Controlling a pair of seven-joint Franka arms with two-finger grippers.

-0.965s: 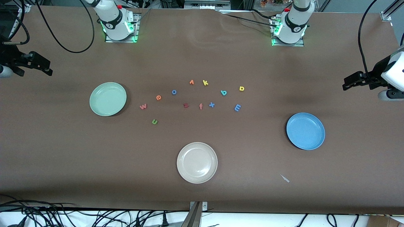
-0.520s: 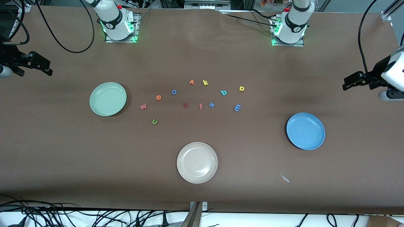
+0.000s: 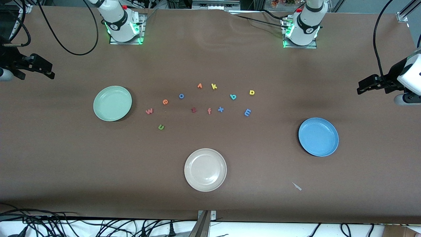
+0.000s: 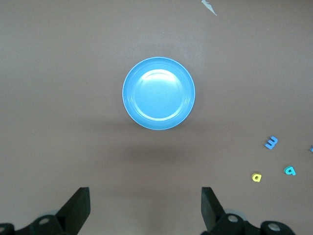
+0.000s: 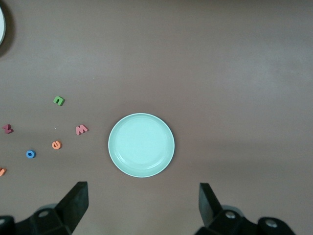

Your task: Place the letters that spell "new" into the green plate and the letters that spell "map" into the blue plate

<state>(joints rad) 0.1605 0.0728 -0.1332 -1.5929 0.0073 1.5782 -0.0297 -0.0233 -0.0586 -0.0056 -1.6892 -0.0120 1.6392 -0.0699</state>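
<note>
Nothing moved since earlier frames; both arms wait.
Table (image 3: pixel 65 158) holds all.
Green plate (image 3: pixel 112 103) toward right arm's end, blue plate (image 3: pixel 318 137) toward left arm's end, both bare.
Left gripper (image 4: pixel 145 208) over table near blue plate, fingers spread.
Right gripper (image 5: pixel 143 205) near green plate, fingers spread.
Letters lie between plates: salmon w (image 3: pixel 149 111), orange e (image 3: pixel 165 101), green n (image 3: pixel 160 126); blue m (image 3: pixel 247 112), teal a (image 3: pixel 233 96), yellow p (image 3: pixel 252 92).

Brown cloth-covered table (image 3: pixel 210 59), black cables (image 3: pixel 82 223) along its near edge.
</note>
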